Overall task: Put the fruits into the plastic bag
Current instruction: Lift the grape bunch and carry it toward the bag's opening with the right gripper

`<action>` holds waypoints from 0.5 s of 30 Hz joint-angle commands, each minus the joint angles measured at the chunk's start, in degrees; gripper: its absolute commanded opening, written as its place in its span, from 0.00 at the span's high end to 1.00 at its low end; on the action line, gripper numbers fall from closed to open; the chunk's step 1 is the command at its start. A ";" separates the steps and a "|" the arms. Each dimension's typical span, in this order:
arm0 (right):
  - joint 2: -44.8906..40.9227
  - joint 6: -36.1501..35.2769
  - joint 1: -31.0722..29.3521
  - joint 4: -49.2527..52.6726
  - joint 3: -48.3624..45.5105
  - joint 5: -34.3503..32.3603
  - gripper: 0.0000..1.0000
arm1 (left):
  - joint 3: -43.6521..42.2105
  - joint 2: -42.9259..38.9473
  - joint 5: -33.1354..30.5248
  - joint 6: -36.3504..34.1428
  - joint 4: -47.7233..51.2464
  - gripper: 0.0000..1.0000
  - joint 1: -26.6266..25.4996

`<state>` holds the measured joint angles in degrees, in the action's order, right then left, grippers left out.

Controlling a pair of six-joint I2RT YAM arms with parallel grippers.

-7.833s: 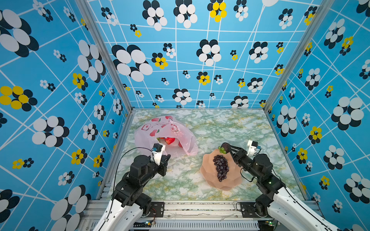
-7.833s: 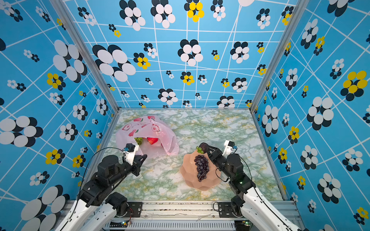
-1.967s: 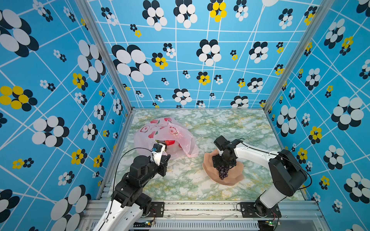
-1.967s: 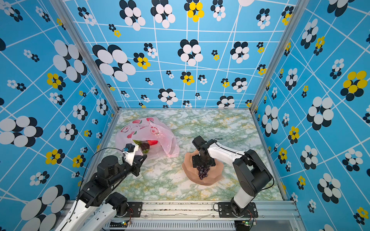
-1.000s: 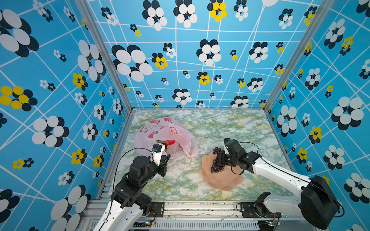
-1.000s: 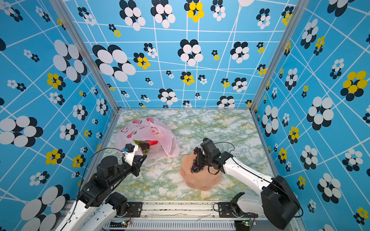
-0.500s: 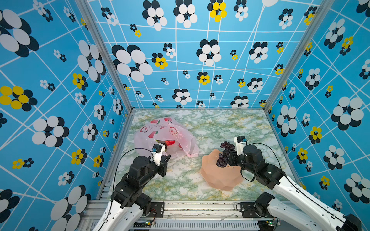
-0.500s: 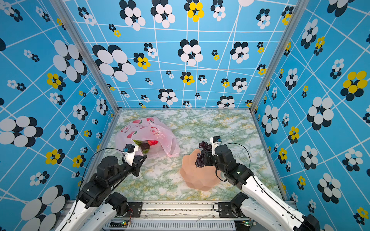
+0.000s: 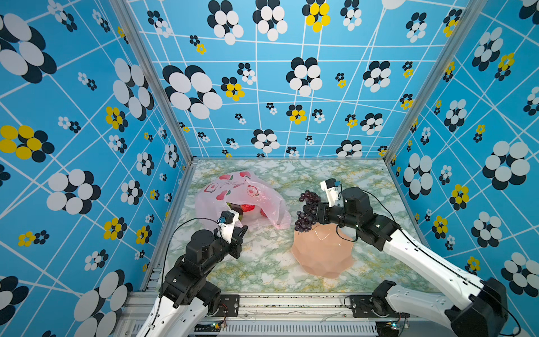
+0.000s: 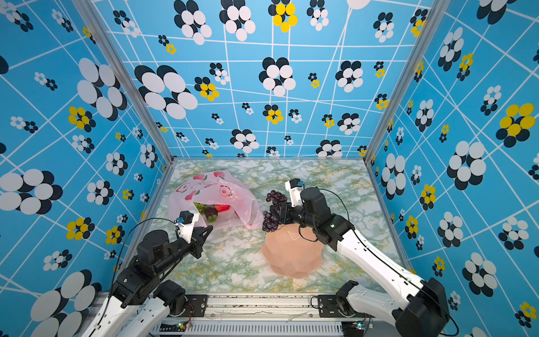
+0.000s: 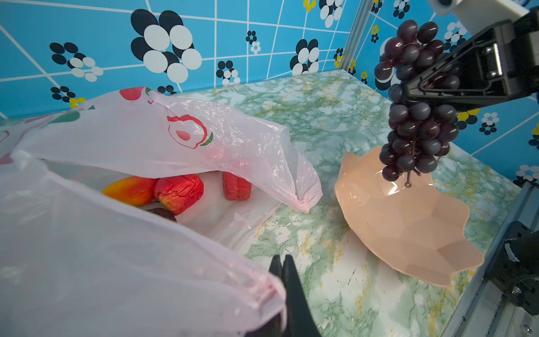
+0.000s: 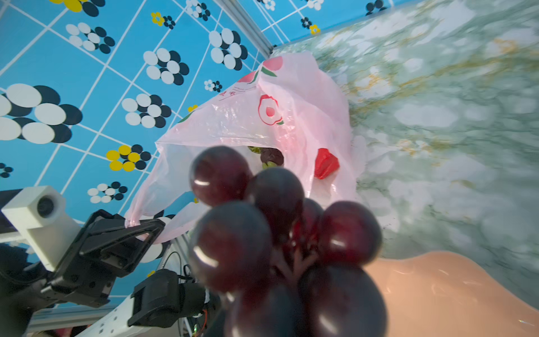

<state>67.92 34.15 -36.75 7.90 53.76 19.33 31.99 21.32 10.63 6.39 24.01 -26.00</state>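
The dark grapes (image 9: 303, 223) hang right of centre in both top views, clamped in the right gripper (image 9: 317, 212), above the far rim of the peach bowl (image 9: 320, 256). Left of centre lies the plastic bag (image 9: 250, 192), holding an apple (image 11: 179, 192), a mango (image 11: 131, 189) and a strawberry (image 11: 236, 185); the left gripper (image 11: 282, 261) is clenched on its edge.

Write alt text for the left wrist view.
The right hand holds dark purple grapes above the peach bowl. The left hand pinches the edge of the pink plastic bag, holding it open; red and orange fruits lie inside.
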 commanded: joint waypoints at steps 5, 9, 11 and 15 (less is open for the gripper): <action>18.43 1.22 -4.18 -2.51 14.76 18.23 0.65 | -0.29 -1.11 0.07 -0.77 -1.05 1.00 -0.54; 28.95 0.02 -6.08 0.45 23.65 24.72 0.65 | -0.33 -1.00 0.60 -0.77 -1.16 1.00 -0.54; 34.61 0.26 -6.26 1.63 28.28 29.29 0.65 | -0.34 -1.11 0.70 -0.77 -1.17 1.00 -0.52; 43.70 1.14 -6.40 4.53 36.60 35.88 0.65 | -0.45 -1.46 0.69 -0.93 -1.35 1.00 -0.54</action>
<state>108.09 35.18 -43.11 9.15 85.93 46.54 31.99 20.64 10.72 6.39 23.97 -26.00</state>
